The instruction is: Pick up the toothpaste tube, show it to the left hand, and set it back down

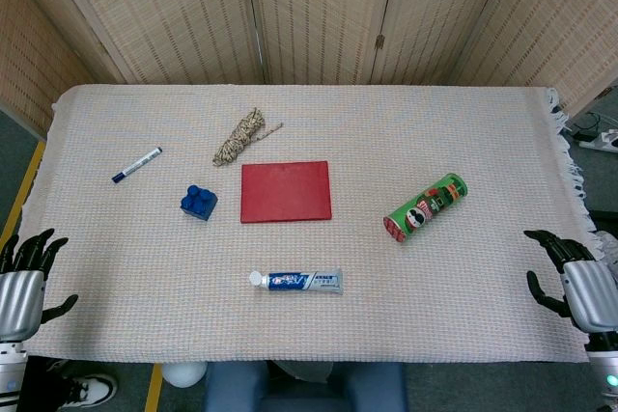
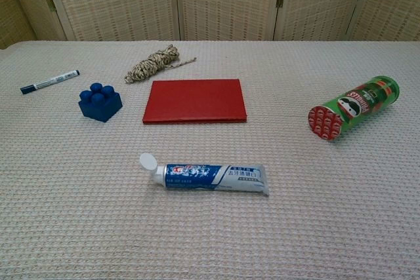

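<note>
- A blue-and-white plastic toothpaste tube (image 1: 296, 281) with a white cap lies flat on the cloth-covered counter (image 1: 463, 123), cap pointing toward the left hand's side. Nothing touches it.
- The left hand (image 1: 23, 282), silver with black fingers, sits at the counter's near left edge with fingers spread and nothing in them. The tube lies well off to its inner side.
- The right hand (image 1: 577, 282), of the same build, sits at the near right edge, likewise spread and empty. The tube lies well apart from it, toward the counter's middle.
- Only the head view shows the hands; the chest view shows the counter alone.
- Judging from this, no step is under way: the pick-up, the showing to the left hand, and the setting down all appear to remain.
- Farther back than the tube lie a flat red rectangular book (image 1: 286, 191), a small blue plastic building brick (image 1: 198, 202), a green cylindrical crisp can (image 1: 426, 206) on its side, a bundle of speckled rope (image 1: 239, 136) and a white marker pen with a blue cap (image 1: 136, 165).
</note>
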Controlling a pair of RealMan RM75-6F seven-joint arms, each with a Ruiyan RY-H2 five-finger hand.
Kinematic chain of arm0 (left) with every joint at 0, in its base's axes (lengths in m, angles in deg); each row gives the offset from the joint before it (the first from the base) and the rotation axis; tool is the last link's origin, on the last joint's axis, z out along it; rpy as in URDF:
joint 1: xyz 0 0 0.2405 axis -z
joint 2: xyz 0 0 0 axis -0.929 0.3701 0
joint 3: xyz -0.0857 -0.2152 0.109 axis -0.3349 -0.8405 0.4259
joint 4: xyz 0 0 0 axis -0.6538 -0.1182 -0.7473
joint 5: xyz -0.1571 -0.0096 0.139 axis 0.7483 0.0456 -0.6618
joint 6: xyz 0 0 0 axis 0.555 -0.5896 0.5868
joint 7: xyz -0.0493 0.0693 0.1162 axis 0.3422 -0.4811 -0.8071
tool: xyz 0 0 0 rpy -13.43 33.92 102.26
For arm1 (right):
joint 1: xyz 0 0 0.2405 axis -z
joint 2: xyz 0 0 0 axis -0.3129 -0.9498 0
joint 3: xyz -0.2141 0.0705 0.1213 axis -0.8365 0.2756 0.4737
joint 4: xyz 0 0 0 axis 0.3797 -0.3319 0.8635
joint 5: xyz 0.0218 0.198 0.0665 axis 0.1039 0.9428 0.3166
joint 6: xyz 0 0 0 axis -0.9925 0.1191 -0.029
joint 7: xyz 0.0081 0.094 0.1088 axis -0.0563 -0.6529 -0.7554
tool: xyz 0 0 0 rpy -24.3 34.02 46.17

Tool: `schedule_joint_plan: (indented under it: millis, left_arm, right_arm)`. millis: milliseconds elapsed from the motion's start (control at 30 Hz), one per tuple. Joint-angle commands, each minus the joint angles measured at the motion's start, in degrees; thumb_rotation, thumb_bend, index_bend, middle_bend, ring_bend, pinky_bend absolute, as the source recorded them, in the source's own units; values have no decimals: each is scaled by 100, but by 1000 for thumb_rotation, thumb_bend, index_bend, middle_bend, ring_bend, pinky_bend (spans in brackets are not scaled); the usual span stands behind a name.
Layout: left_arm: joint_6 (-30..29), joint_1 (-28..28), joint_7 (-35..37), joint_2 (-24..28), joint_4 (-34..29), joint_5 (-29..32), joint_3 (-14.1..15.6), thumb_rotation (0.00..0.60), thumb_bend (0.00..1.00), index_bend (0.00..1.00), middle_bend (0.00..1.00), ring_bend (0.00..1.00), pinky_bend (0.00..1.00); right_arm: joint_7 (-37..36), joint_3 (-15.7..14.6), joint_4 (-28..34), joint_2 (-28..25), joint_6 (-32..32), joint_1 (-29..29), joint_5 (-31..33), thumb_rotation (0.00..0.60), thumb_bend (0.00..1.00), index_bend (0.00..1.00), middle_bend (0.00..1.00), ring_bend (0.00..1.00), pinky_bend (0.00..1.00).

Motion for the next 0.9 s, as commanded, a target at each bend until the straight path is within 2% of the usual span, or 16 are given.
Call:
schedule_joint_plan:
  millis: [33,500,733,900]
  left_arm:
    - [26,5,-23,-17,6,34,1,600,187,218,140,148,0]
    - [-69,-51,78,0,35,-49,33,600,187,218,140,148,0]
    - [-104,-48,110,23,6,-192,69,600,187,218,140,148,0]
    - [-154,-78,108,56,-54,-231,85,600,187,218,140,148,0]
  right_arm:
    - [3,-7,-11,24,-19,-13,-10,600,532,220,246,287,236]
    - [313,-75,240,12,-190,-249,-379,600,532,220,246,288,236]
    - [1066,-63,737,225,-1001,-982,-917,600,532,220,246,287,236]
    - [1629,65,1114,594,-1871,-1585,-843,600,528,219,243,288,236]
